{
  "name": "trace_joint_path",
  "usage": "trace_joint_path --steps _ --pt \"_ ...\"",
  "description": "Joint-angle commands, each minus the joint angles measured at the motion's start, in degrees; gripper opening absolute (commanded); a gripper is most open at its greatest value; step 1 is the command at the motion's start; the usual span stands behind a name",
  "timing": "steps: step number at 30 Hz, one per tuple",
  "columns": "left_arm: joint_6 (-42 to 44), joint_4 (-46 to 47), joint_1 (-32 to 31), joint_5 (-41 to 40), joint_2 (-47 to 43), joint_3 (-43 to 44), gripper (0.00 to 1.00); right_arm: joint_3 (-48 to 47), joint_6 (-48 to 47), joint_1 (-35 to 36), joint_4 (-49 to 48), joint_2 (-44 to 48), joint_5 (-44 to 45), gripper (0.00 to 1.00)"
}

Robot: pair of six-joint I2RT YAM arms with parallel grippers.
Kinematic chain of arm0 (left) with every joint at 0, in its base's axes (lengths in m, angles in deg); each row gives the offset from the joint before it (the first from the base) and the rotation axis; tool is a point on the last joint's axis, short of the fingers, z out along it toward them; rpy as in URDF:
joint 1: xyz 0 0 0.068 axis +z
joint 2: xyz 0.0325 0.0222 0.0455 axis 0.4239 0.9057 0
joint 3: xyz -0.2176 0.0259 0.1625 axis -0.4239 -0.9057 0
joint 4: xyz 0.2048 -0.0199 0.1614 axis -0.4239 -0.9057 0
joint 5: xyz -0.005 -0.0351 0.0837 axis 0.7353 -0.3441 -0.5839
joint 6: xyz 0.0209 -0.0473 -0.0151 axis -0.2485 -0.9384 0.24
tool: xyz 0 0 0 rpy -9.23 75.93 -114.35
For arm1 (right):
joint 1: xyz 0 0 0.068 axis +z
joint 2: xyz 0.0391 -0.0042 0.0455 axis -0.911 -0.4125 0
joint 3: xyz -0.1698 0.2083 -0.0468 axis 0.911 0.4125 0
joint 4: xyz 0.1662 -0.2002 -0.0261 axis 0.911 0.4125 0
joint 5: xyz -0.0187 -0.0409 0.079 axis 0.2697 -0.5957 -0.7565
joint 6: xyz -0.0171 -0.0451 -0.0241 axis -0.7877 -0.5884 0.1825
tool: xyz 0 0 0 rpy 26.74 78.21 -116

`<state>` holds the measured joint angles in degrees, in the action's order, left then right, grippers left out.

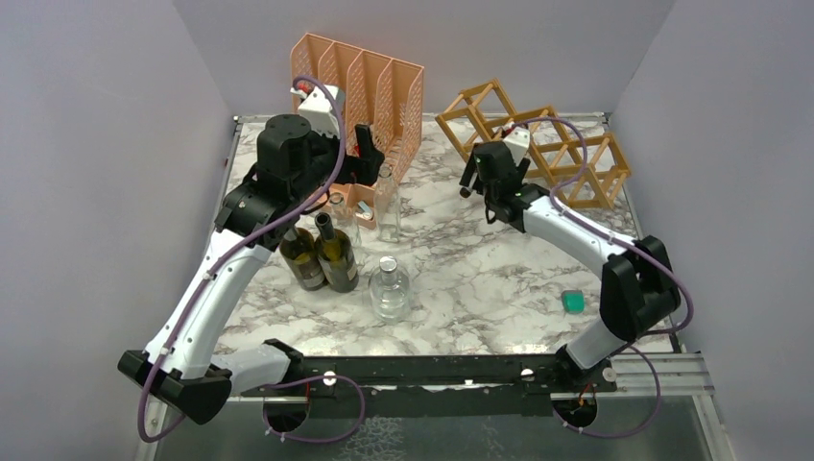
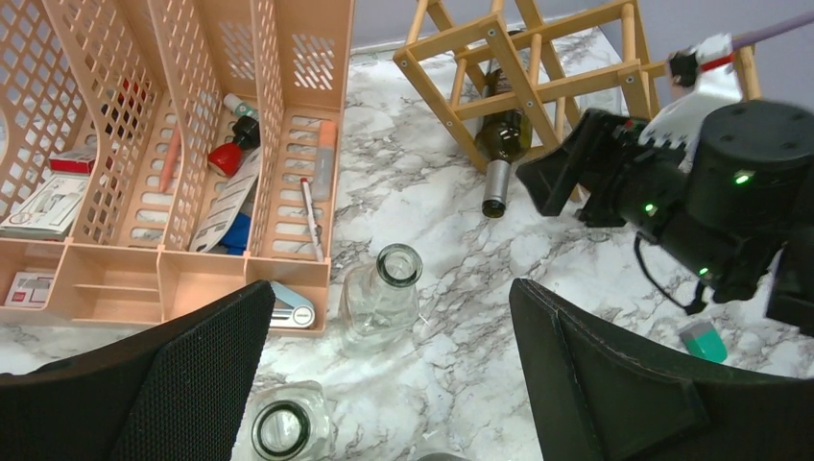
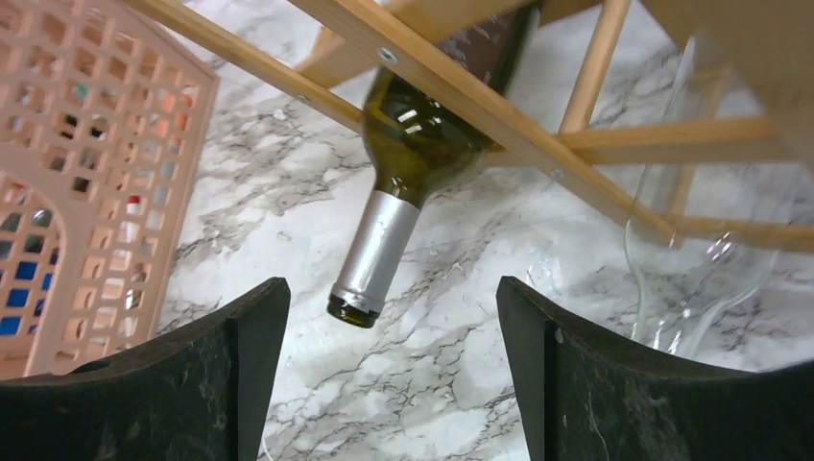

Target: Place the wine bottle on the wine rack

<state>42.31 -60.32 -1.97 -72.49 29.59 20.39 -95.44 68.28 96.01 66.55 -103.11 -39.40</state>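
A green wine bottle with a silver foil neck lies in a lower cell of the light wooden wine rack, its mouth pointing out over the marble. My right gripper is open just in front of that mouth and holds nothing. From the left wrist, the same bottle shows in the rack with the right gripper close beside it. The rack stands at the back right. My left gripper is open and empty above a clear glass bottle.
Two dark wine bottles stand upright left of centre, with clear glass bottles nearby. A peach mesh file organiser is at the back left. A teal block lies at the right. Clear glass rests by the rack.
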Motion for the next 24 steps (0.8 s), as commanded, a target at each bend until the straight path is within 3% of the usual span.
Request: trace_joint_path --steps 1,8,10,13,24 --pt "-0.15 2.23 0.33 -1.47 -3.02 -2.71 0.99 -6.08 -11.83 -0.73 7.44 4.82 -5.74 0.80" --pt "-1.07 4.18 0.33 -1.27 -5.26 -5.88 0.99 -20.94 -13.95 -7.21 18.59 2.89 -5.20 0.80" --pt "-1.89 5.77 0.33 -0.58 -5.77 -8.63 0.99 -30.66 -13.10 -11.88 25.84 -3.82 -9.08 0.78" --pt "-2.32 6.45 0.33 -0.01 -5.69 -9.75 0.99 -36.02 -13.12 -13.61 29.26 -7.67 -9.32 0.77" --pt "-2.94 7.36 0.33 1.17 -6.13 -12.27 0.99 -36.87 -12.47 -17.88 31.25 -11.08 -11.81 0.63"
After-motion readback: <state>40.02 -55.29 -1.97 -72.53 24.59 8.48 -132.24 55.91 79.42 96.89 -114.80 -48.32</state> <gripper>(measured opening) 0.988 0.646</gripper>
